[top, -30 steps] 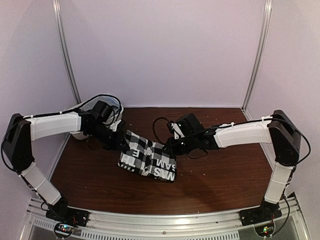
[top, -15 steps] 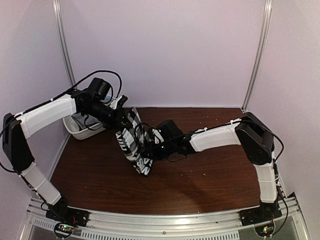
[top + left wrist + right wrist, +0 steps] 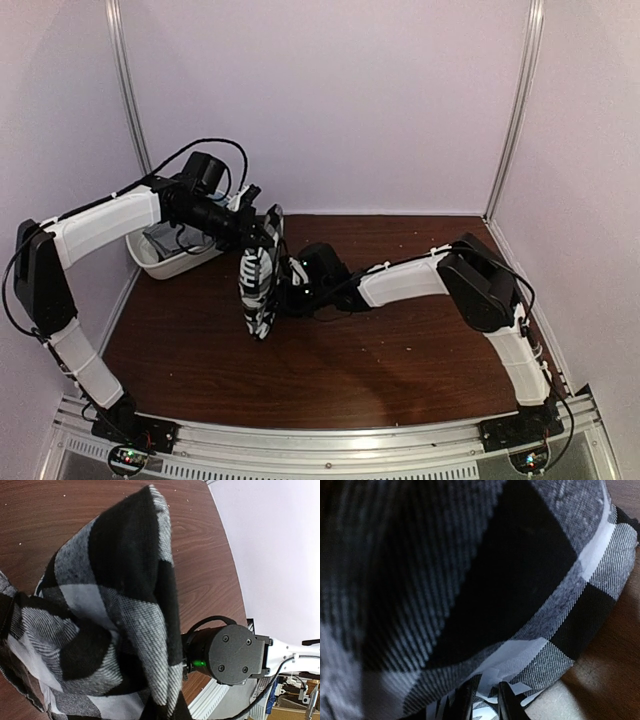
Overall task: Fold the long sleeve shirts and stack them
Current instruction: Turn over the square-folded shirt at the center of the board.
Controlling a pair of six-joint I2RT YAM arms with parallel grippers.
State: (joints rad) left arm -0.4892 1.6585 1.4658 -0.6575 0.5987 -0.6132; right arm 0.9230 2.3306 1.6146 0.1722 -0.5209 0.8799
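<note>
From above, the checked shirt [image 3: 259, 285] hangs as a narrow upright bundle over the left-centre of the brown table [image 3: 400, 350]. Its lower end is down by the wood. The left gripper [image 3: 262, 224] meets the bundle's top end from the far left. Its fingers are buried in the cloth, which hangs from them, so the jaws are closed on it. The right gripper [image 3: 286, 290] presses into the bundle's right side at mid-height. A white tub [image 3: 160, 262] sits in the far left corner, behind the left arm.

In the left wrist view, the shirt [image 3: 115, 625] fills the left of the picture in black, white and grey squares, with that gripper's own fingertips showing at the bottom centre. Just beyond the cloth's edge is the right arm's round black housing [image 3: 232, 652] with a green light, above the table [image 3: 200, 555].

In the right wrist view, the right gripper [image 3: 485, 696] has its two fingers nearly together, pinching a white fold of the shirt [image 3: 520, 570]. A strip of table [image 3: 605, 670] shows at right.
</note>
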